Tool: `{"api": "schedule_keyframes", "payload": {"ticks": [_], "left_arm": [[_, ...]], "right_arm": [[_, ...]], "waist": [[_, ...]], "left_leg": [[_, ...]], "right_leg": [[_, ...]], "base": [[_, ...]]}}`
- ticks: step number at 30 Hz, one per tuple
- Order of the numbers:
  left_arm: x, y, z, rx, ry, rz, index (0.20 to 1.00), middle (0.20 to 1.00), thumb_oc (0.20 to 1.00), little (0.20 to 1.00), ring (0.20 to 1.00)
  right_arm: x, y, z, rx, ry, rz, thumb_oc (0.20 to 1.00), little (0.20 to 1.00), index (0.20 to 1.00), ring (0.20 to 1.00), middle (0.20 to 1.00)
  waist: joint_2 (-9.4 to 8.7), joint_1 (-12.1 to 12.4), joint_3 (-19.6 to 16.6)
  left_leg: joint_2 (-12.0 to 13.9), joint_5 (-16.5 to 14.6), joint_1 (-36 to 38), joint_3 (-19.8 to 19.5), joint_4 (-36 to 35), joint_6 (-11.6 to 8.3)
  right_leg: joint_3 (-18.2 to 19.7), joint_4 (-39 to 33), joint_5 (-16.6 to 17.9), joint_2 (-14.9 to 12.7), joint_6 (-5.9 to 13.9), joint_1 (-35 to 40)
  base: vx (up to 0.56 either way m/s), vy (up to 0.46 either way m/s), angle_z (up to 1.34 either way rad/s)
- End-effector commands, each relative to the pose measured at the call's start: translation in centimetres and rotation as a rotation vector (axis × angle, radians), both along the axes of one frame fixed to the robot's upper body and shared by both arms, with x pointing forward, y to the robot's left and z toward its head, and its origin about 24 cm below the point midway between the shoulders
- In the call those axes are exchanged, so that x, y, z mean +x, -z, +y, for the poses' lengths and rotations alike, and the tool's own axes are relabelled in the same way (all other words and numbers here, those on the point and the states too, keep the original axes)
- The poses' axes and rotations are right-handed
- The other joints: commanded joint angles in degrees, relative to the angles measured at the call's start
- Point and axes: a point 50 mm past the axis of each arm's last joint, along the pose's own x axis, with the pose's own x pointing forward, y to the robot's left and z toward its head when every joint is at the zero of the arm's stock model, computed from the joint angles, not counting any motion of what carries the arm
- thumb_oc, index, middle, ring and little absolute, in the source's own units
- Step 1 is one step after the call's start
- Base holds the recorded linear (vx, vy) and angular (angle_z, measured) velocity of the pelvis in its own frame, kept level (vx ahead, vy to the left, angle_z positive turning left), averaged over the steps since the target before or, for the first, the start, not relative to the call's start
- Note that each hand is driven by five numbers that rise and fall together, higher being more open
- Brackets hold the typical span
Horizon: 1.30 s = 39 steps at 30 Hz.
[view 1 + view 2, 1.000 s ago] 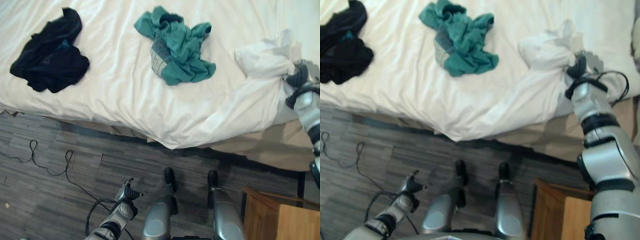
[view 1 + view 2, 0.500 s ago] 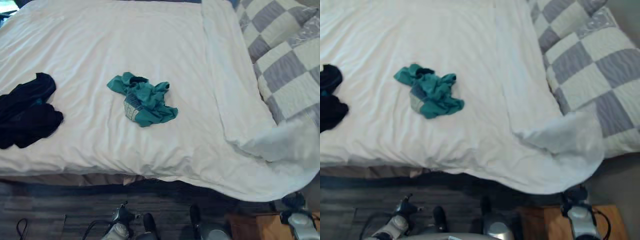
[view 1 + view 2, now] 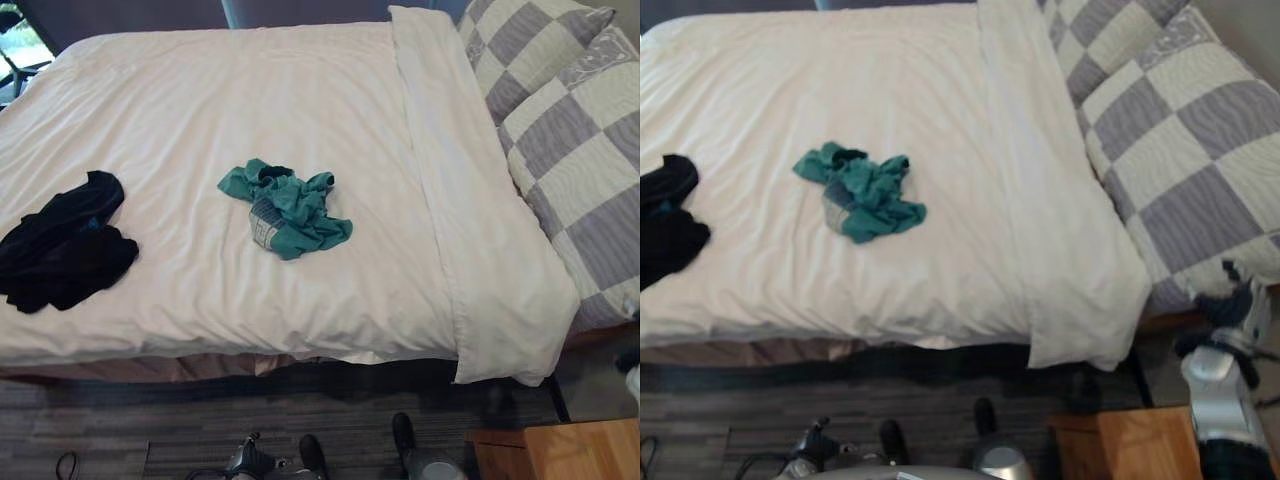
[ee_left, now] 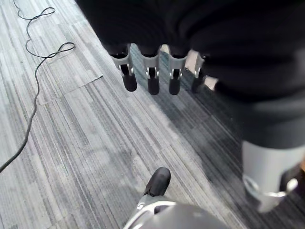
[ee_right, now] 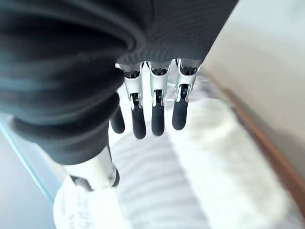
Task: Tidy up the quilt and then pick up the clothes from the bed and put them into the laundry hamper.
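Note:
A white quilt (image 3: 250,110) lies spread flat over the bed, with a folded band running along its pillow end. On it a crumpled teal garment (image 3: 287,211) sits near the middle. A black garment (image 3: 62,242) lies toward the left edge. My right hand (image 3: 1232,303) hangs off the bed's near right corner, beside the pillows, its fingers (image 5: 157,107) straight and holding nothing. Low over the grey floor in front of the bed, my left hand (image 3: 248,462) is idle, with its fingers (image 4: 148,76) straight and empty.
Grey-and-white checkered pillows (image 3: 560,130) are stacked at the bed's right end. A wooden nightstand (image 3: 1120,440) stands on the floor by the near right corner. The quilt's corner (image 3: 505,350) drapes over the bed's edge there.
My right hand has let go of the bunched quilt corner and risen beside the bed. The quilt now lies flat. The head camera has tilted up, showing the whole bed.

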Motion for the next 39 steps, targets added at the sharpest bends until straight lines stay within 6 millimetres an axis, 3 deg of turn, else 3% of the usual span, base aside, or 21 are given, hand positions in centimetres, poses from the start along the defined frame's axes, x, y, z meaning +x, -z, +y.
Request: {"api": "schedule_keyframes", "payload": {"ticks": [1, 5, 7, 8, 9, 10, 11, 13, 14, 15, 17, 22, 23, 24, 28, 29, 31, 32, 34, 36, 39], "left_arm": [[3.9, -1.4, 1.4, 0.079, 0.047, -0.099, 1.000, 1.000, 1.000, 1.000, 1.000], [6.1, -2.3, 0.7, 0.062, 0.060, -0.187, 1.000, 1.000, 1.000, 1.000, 1.000], [7.3, -2.8, 0.2, 0.048, 0.054, -0.233, 1.000, 1.000, 1.000, 1.000, 1.000], [8.2, -3.2, -0.3, 0.030, 0.050, -0.270, 1.000, 1.000, 1.000, 1.000, 1.000], [8.2, -3.2, -0.3, 0.030, 0.050, -0.271, 1.000, 1.000, 1.000, 1.000, 1.000], [8.8, -3.4, -0.5, 0.022, 0.040, -0.286, 1.000, 1.000, 1.000, 1.000, 1.000], [8.8, -3.4, -0.5, 0.022, 0.040, -0.286, 1.000, 1.000, 1.000, 1.000, 1.000], [9.0, -3.4, -0.5, 0.029, 0.025, -0.282, 1.000, 1.000, 1.000, 1.000, 1.000], [8.9, -3.4, -0.2, 0.035, 0.009, -0.279, 1.000, 1.000, 1.000, 1.000, 1.000], [8.9, -3.4, -0.2, 0.036, 0.009, -0.279, 1.000, 1.000, 1.000, 1.000, 1.000], [8.3, -3.2, 0.2, 0.051, 0.000, -0.258, 1.000, 1.000, 1.000, 1.000, 1.000], [6.3, -2.3, 0.9, 0.084, 0.011, -0.192, 1.000, 1.000, 1.000, 1.000, 1.000], [5.9, -2.2, 0.9, 0.083, 0.010, -0.180, 1.000, 1.000, 1.000, 1.000, 1.000], [5.6, -2.0, 0.9, 0.082, 0.017, -0.168, 1.000, 1.000, 1.000, 1.000, 1.000], [6.2, -2.1, 0.3, 0.081, 0.112, -0.157, 1.000, 1.000, 1.000, 1.000, 1.000], [6.3, -2.2, 0.6, 0.093, 0.145, -0.141, 1.000, 1.000, 1.000, 1.000, 1.000], [6.4, -2.2, 0.5, 0.085, 0.153, -0.140, 1.000, 1.000, 1.000, 1.000, 1.000], [6.7, -2.3, 0.1, 0.084, 0.194, -0.145, 1.000, 1.000, 1.000, 1.000, 1.000], [7.6, -2.6, -0.7, 0.071, 0.227, -0.171, 1.000, 1.000, 1.000, 1.000, 1.000], [9.0, -3.3, -1.0, 0.074, 0.242, -0.225, 1.000, 1.000, 1.000, 1.000, 1.000], [9.1, -3.3, -1.1, 0.045, 0.198, -0.239, 1.000, 1.000, 1.000, 1.000, 1.000]], "right_arm": [[3.8, -7.3, 2.3, -0.132, -0.086, -0.274, 0.200, 0.200, 0.200, 0.200, 0.200], [7.6, -7.8, 3.8, -0.049, -0.141, -0.254, 0.200, 0.200, 0.200, 0.200, 0.200], [8.7, -6.2, 3.3, 0.051, -0.112, -0.196, 0.200, 0.200, 0.200, 0.200, 0.200], [9.0, -2.9, 2.7, 0.207, -0.070, -0.122, 0.200, 0.200, 0.200, 0.200, 0.200], [9.0, -2.9, 2.7, 0.207, -0.071, -0.123, 0.200, 0.200, 0.200, 0.200, 0.200], [8.2, 1.2, 2.5, 0.334, -0.031, -0.028, 0.200, 0.200, 0.200, 0.200, 0.200], [8.2, 1.2, 2.5, 0.335, -0.031, -0.029, 0.200, 0.200, 0.200, 0.200, 0.200], [4.6, 8.9, 2.8, 0.526, 0.053, 0.142, 0.200, 0.200, 0.200, 0.200, 0.200], [1.1, 13.9, 3.4, 0.617, 0.115, 0.294, 0.200, 0.200, 0.200, 0.200, 0.200], [1.1, 13.9, 3.4, 0.618, 0.115, 0.294, 0.200, 0.200, 0.200, 0.200, 0.200], [-2.1, 17.6, 4.2, 0.715, 0.180, 0.396, 0.200, 0.200, 0.200, 0.200, 0.200], [-12.4, 25.3, 8.6, 0.952, 0.278, 0.721, 0.200, 0.200, 0.200, 0.200, 0.200], [-14.0, 26.2, 9.3, 0.968, 0.290, 0.800, 0.376, 0.376, 0.376, 0.376, 0.376], [-15.4, 26.9, 10.1, 0.989, 0.303, 0.866, 1.000, 1.000, 1.000, 1.000, 1.000], [-16.5, 27.8, 11.6, 0.920, 0.200, 1.087, 1.000, 1.000, 1.000, 1.000, 1.000], [-15.3, 27.8, 12.4, 0.872, 0.109, 1.124, 1.000, 1.000, 1.000, 1.000, 1.000], [-14.4, 27.7, 12.8, 0.846, 0.051, 1.141, 1.000, 1.000, 1.000, 1.000, 1.000], [-12.5, 27.3, 13.3, 0.850, -0.008, 1.078, 1.000, 1.000, 1.000, 1.000, 1.000], [-11.1, 26.8, 13.1, 0.820, -0.054, 1.063, 1.000, 1.000, 1.000, 1.000, 1.000], [-9.8, 26.2, 12.4, 0.782, -0.064, 1.037, 1.000, 1.000, 1.000, 1.000, 1.000], [-9.5, 26.1, 12.6, 0.803, -0.063, 1.010, 1.000, 1.000, 1.000, 1.000, 1.000]], "waist": [[-2.55, 4.54, 4.55], [-0.83, 6.13, 7.98], [0.08, 6.45, 9.88], [1.17, 6.32, 11.28], [1.13, 6.37, 11.14], [1.61, 5.82, 12.03], [1.56, 5.87, 11.90], [1.38, 4.79, 12.69], [1.07, 4.25, 12.90], [1.02, 4.29, 12.76], [0.50, 3.63, 12.55], [-1.39, 1.44, 9.71], [-1.86, 1.28, 8.82], [-2.19, 1.26, 7.91], [-2.90, 1.12, 6.85], [-2.13, 0.68, 6.63], [-2.11, 1.16, 6.48], [-2.05, 1.15, 6.03], [-2.73, 1.90, 6.67], [-3.05, 1.93, 7.35], [-2.22, 1.97, 5.33]], "left_leg": [[1.44, -6.92, 4.73, -1.63, 0.01, -3.52], [0.76, -5.85, 0.91, -2.44, 1.73, -3.45], [0.64, -6.17, -1.85, -2.62, 4.70, -3.52], [0.57, -6.73, -3.61, -2.51, 6.45, -3.49], [0.57, -6.56, -3.90, -2.46, 6.47, -3.49], [0.67, -7.09, -4.77, -2.16, 7.53, -3.40], [0.67, -6.92, -5.01, -2.12, 7.53, -3.40], [0.90, -7.94, -5.78, -1.98, 9.38, -3.23], [0.92, -8.77, -5.44, -2.03, 10.28, -3.03], [0.91, -8.58, -5.61, -1.99, 10.21, -3.02], [0.73, -9.06, -4.90, -1.84, 10.35, -2.86], [-1.01, -8.78, 0.80, -1.01, 4.63, -1.71], [-1.33, -8.55, 2.14, -0.77, 3.02, -1.46], [-1.67, -8.33, 3.31, -0.72, 1.69, -1.17], [-2.26, -8.18, 5.91, -1.49, 0.01, -0.49], [-1.91, -8.75, 6.78, -1.77, 0.01, -0.28], [-2.13, -8.89, 7.17, -1.59, 0.01, -0.29], [-3.79, -10.57, 6.63, -2.09, 3.69, 0.18], [-4.31, -11.93, 0.72, -1.49, 14.74, -2.25], [-1.08, -8.03, -4.75, 1.29, 23.25, -6.58], [2.98, -7.01, -2.73, 3.32, 14.62, -5.91]], "right_leg": [[-0.96, 4.52, -5.77, -3.68, 2.62, -3.64], [-0.63, 8.21, -6.59, -3.85, 2.25, -7.98], [-0.54, 10.83, -7.04, -3.98, 2.11, -10.64], [-0.44, 13.18, -7.79, -4.04, 2.22, -12.89], [-0.36, 13.10, -7.56, -4.02, 2.18, -13.17], [-0.53, 14.20, -8.14, -4.21, 2.29, -14.23], [-0.47, 14.07, -7.90, -4.19, 2.25, -14.44], [-0.64, 15.21, -8.31, -4.25, 2.21, -15.13], [-0.68, 15.79, -8.70, -4.30, 2.15, -14.73], [-0.64, 15.62, -8.46, -4.28, 2.12, -14.87], [-0.60, 15.53, -8.33, -4.32, 2.18, -14.19], [-0.37, 11.46, -5.95, -4.43, 3.32, -10.02], [-0.41, 10.61, -5.49, -4.61, 3.74, -9.10], [-0.33, 10.32, -5.18, -4.73, 4.10, -8.36], [1.11, 14.78, -2.12, -4.71, 6.77, -8.76], [2.26, 17.15, -5.46, -0.39, 5.05, -9.13], [1.61, 16.15, -6.02, -0.33, 5.09, -8.76], [0.13, 12.74, -7.89, -0.98, 2.83, -5.19], [-0.98, 8.82, -8.38, -3.54, 1.65, -1.53], [-3.10, 5.67, -8.19, -5.80, 0.95, 0.11], [-4.48, 3.85, -7.82, -7.75, 2.36, 0.78]], "base": [[-0.11, -0.039, 0.18], [-0.16, -0.030, 0.20], [-0.12, 0.009, 0.09], [-0.06, 0.024, 0.20], [-0.08, 0.043, 0.13], [-0.03, 0.013, 0.07], [-0.05, 0.027, -0.02], [-0.03, 0.033, -0.06], [0.00, 0.032, -0.06], [0.00, 0.039, 0.06], [0.01, 0.062, 0.06], [0.06, 0.129, 0.00], [0.09, 0.130, -0.07], [0.06, 0.135, -0.17], [0.00, 0.095, -0.14], [-0.01, 0.018, -0.22], [0.03, -0.001, -0.13], [0.03, -0.027, -0.01], [-0.05, 0.032, 0.22], [-0.12, 0.142, 0.61], [0.05, 0.325, 0.44]]}}
